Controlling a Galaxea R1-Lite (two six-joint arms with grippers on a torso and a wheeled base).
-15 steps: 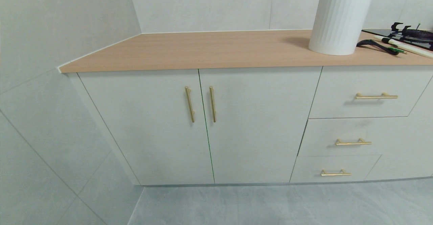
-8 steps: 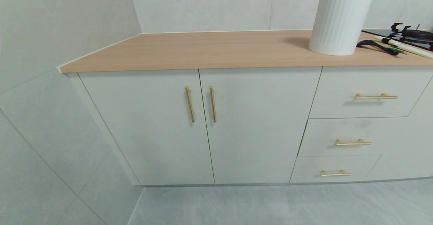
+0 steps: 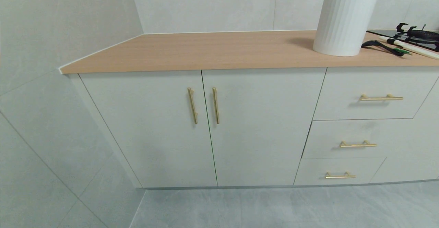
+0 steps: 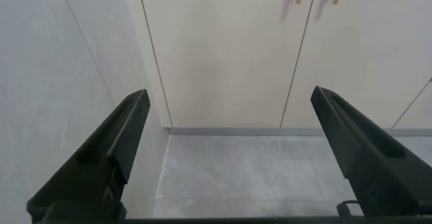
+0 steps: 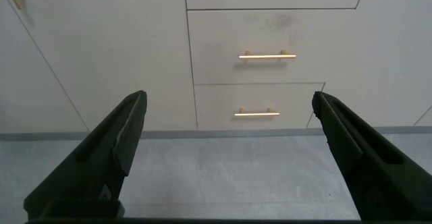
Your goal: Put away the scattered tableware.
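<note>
Left gripper (image 4: 228,94), jaws spread wide, hangs over grey floor tiles (image 4: 229,170) before white cabinet doors (image 4: 223,48). Right gripper (image 5: 228,96), equally spread, faces brass-handled white drawers (image 5: 270,45). From the head, black and white-green tableware (image 3: 411,47) lies at two o'clock on the wooden countertop (image 3: 205,49) beside a white ribbed cylinder (image 3: 346,19), well above both claws.

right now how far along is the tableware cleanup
Done: nothing visible yet. In hand: nothing; both arms' jaws hang open and empty, low before the cabinet. Left: the utensils lie on the countertop beside the white container, and every drawer is shut.
</note>
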